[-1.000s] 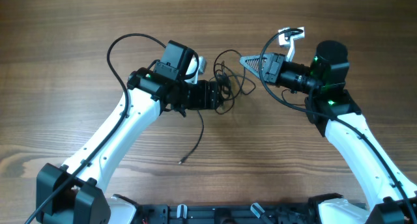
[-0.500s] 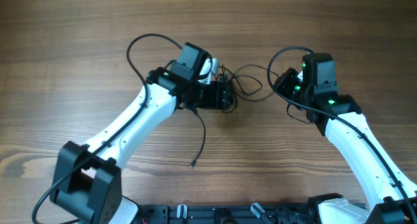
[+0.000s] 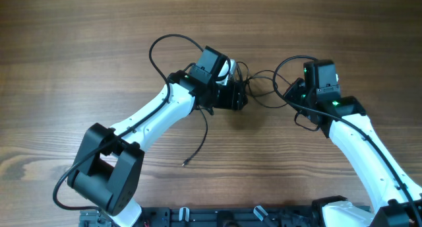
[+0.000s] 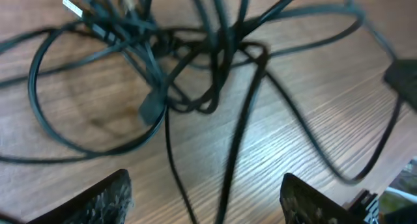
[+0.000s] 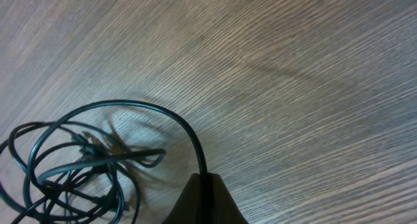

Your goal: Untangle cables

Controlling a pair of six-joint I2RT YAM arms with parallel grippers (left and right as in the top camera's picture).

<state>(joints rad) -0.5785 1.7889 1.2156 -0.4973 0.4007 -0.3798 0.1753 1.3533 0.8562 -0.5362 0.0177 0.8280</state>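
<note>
The cables (image 3: 258, 76) are thin black cords bunched in a loose tangle between my two grippers. One strand trails toward the front and ends in a small plug (image 3: 184, 163). My left gripper (image 3: 241, 99) is open and hovers low over the tangle (image 4: 195, 68), with two strands running between its fingers (image 4: 208, 208). A white plug end (image 4: 71, 6) shows at the far left of the left wrist view. My right gripper (image 3: 289, 94) is shut on one cable strand (image 5: 195, 142) that arcs out from the tangle (image 5: 65, 168); its fingers (image 5: 205, 195) pinch it.
Bare wooden table (image 3: 79, 68) lies all around. Each arm's own thicker black cable loops above it: the left one (image 3: 161, 45) and the right one (image 3: 290, 61).
My left arm has swung right. My right gripper has turned and come down beside the tangle.
</note>
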